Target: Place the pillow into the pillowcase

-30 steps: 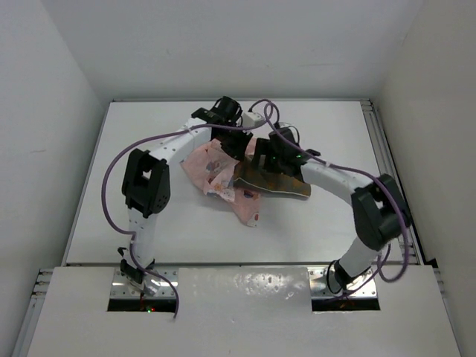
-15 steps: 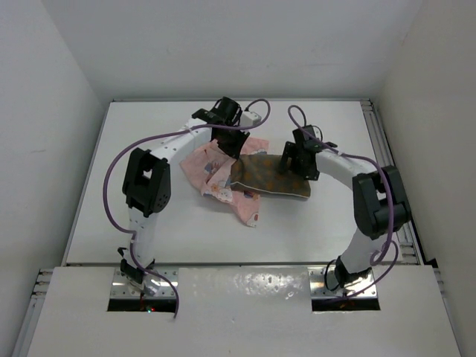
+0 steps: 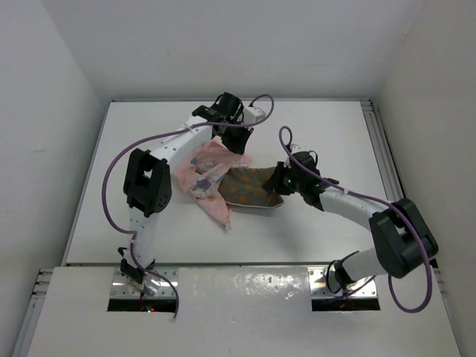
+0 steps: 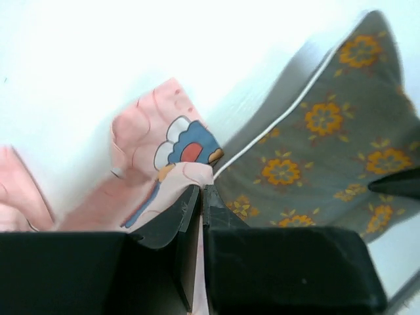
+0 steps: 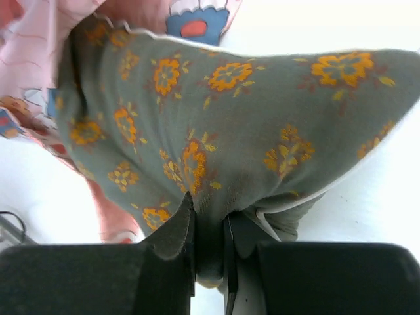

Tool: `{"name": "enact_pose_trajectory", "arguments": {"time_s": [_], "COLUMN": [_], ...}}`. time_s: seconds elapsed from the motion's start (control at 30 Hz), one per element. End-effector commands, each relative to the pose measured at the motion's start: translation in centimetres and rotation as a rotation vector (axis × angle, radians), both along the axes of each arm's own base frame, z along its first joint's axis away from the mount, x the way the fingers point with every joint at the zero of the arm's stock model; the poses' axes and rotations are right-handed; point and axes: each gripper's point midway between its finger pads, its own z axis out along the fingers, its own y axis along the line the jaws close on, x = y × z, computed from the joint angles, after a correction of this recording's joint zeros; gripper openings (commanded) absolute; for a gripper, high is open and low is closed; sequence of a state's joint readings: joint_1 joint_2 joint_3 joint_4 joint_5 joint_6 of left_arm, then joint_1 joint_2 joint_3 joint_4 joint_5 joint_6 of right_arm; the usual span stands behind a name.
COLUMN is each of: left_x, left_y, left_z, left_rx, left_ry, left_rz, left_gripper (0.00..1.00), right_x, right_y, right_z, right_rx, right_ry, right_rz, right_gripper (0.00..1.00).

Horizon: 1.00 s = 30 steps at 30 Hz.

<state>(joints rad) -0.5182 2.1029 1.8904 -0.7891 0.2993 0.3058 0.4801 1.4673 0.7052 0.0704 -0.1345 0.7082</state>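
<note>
Right gripper (image 5: 209, 211) pinches the pillow (image 5: 197, 111) tight, left gripper (image 4: 201, 191) pinches the pillowcase (image 4: 141, 167) at the pillow's 11 o'clock, and a hard push could bunch it shut.

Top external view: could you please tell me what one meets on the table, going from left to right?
The pillowcase → the pillow → the right gripper, clamped on the pillow's right end.

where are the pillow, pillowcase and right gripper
pillow (image 3: 249, 187), top view, middle of its top face
pillowcase (image 3: 204, 175), top view, bunched pink cloth
right gripper (image 5: 209, 213), right wrist view, between its fingertips, pinching the pillow
</note>
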Motion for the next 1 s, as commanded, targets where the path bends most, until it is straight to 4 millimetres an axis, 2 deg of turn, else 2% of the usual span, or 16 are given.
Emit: {"name": "enact_pose_trajectory", "arguments": {"time_s": [0.0,0.07,0.13,0.17,0.23,0.27,0.3,0.33,0.37,0.5,0.63,0.7,0.77,0.87,0.93,0.97], "left_x": [-0.3,-1.3,-1.8,-2.4,-3.0,-3.6,-4.4,-5.3,-5.7,-5.2,-4.3,-4.5,-5.0,-6.4,-6.8,-7.4], "left_y": [-3.7,-4.2,-3.4,-2.6,-0.4,0.3,1.2,2.1,2.6,4.7,6.9,8.3,9.5,9.9,9.6,10.1], "left_z": [4.9,6.3,6.2,4.6,2.7,1.9,0.7,0.3,0.1,1.2,2.4,1.7,1.0,-0.5,-1.3,-2.7], "left_rx": [-0.154,-0.181,-0.131,-0.091,-0.002,0.024,0.051,0.082,0.096,0.176,0.249,0.299,0.319,0.302,0.280,0.296], "left_ry": [-0.082,-0.107,-0.139,-0.114,-0.085,-0.059,-0.019,0.010,0.024,-0.023,-0.097,-0.089,-0.062,-0.008,0.001,0.022], "left_rz": [-0.142,-0.206,-0.229,-0.233,-0.226,-0.232,-0.236,-0.248,-0.249,-0.153,-0.026,0.016,0.052,0.059,0.054,0.056], "left_gripper": [0.05,0.05,0.06,0.09,0.16,0.22,0.40,0.47,0.56,0.65,0.65,0.64,0.64,0.63,0.62,0.52], "right_x": [1.9,1.4,0.8,0.3,0.0,-0.3,-0.2,-0.1,-0.1,1.0,1.8,2.3,2.6,2.9,2.9,3.2], "right_y": [2.9,2.8,2.9,2.5,1.6,0.1,-0.6,-2.4,-3.2,-4.3,-2.3,-1.2,0.3,1.8,2.6,3.2], "right_z": [7.3,5.6,4.5,3.4,2.8,1.6,1.9,1.4,1.3,2.9,4.5,5.4,5.5,4.4,3.4,2.1], "right_rx": [0.256,0.232,0.208,0.161,0.102,0.015,-0.022,-0.119,-0.159,-0.257,-0.300,-0.305,-0.291,-0.293,-0.296,-0.307], "right_ry": [-0.246,-0.184,-0.127,-0.081,-0.064,-0.041,-0.053,-0.060,-0.068,-0.159,-0.244,-0.278,-0.288,-0.267,-0.238,-0.205], "right_rz": [0.028,0.014,0.036,0.046,0.037,0.008,-0.007,-0.041,-0.047,-0.010,0.117,0.156,0.200,0.236,0.250,0.258], "right_gripper": [0.00,0.00,0.03,0.11,0.49,0.66,0.77,0.90,0.95,0.97,0.80,0.75,0.88,0.99,0.99,0.99]}}
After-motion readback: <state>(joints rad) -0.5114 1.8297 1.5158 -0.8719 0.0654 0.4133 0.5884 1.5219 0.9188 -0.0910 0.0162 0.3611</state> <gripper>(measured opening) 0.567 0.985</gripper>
